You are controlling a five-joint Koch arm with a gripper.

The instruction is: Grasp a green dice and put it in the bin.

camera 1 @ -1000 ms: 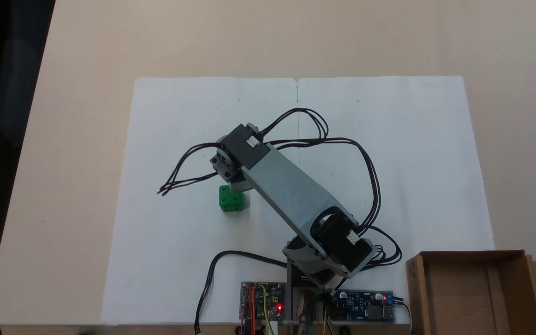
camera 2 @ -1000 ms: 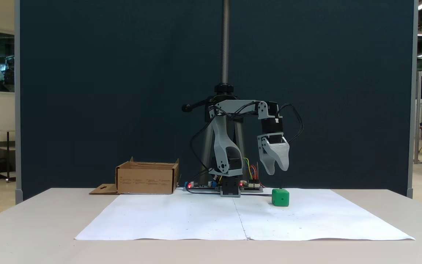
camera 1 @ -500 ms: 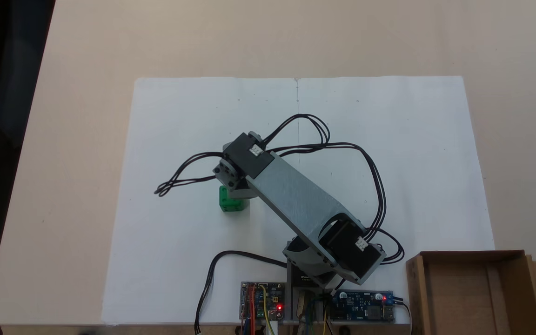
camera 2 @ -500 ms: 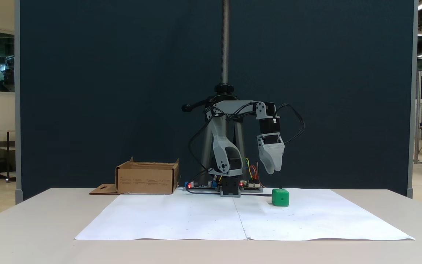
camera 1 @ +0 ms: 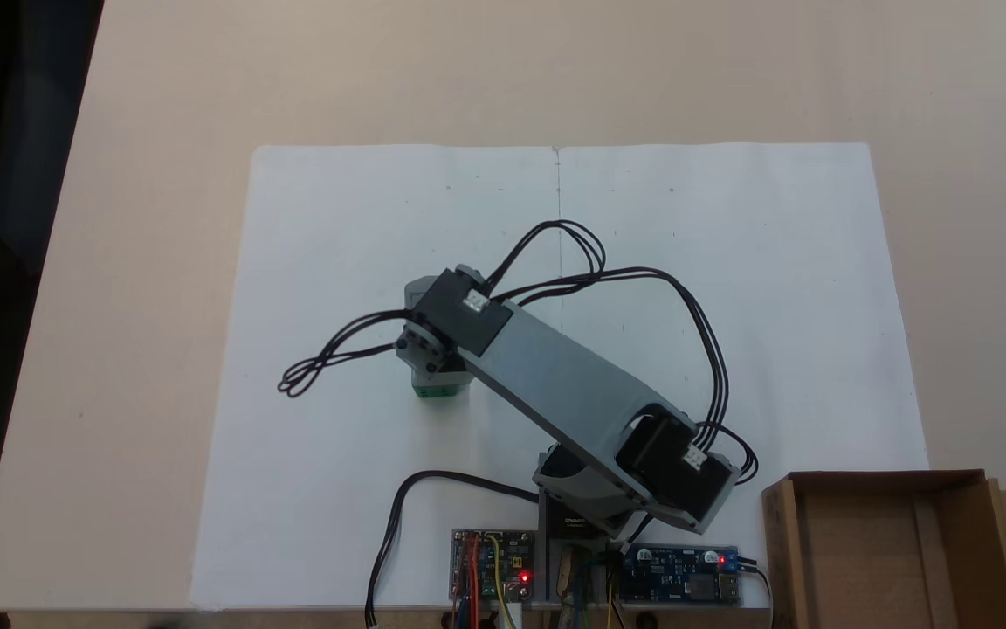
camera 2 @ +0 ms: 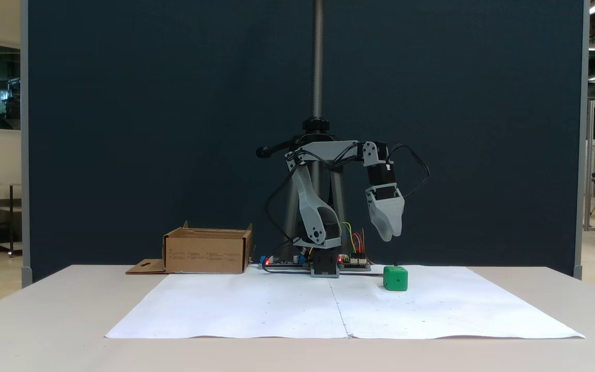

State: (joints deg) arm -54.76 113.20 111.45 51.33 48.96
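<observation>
**End effector above the cube, grasp not yet begun**

Going left to right in the side-on fixed view: the shallow brown cardboard bin [camera 2: 207, 251] sits at the left on the pale table [camera 2: 44, 310], right beside the paper sheet and the circuit board. The grey plastic arm stands mid-frame, and its end effector [camera 2: 388, 236] hangs pointing down, clear of the white paper sheet [camera 2: 277, 310]. The small bright green dice [camera 2: 395, 278] rests on that sheet, below the tips and slightly to the right of them.

The jaws overlap from this side and the arm hides them from above, so I cannot tell how far apart they stand; they have hold of nothing.

In the top-down fixed view only a green sliver of the dice [camera 1: 433, 391] shows under the wrist, so alignment is hard to judge. The risks:

- A straight descent may land a jaw on the cube's top, pushing or tipping it.
- If the jaws are narrow, they would shove it along the smooth paper.
- An off-centre pinch could drop it on the long carry to the bin [camera 1: 887, 546].
</observation>
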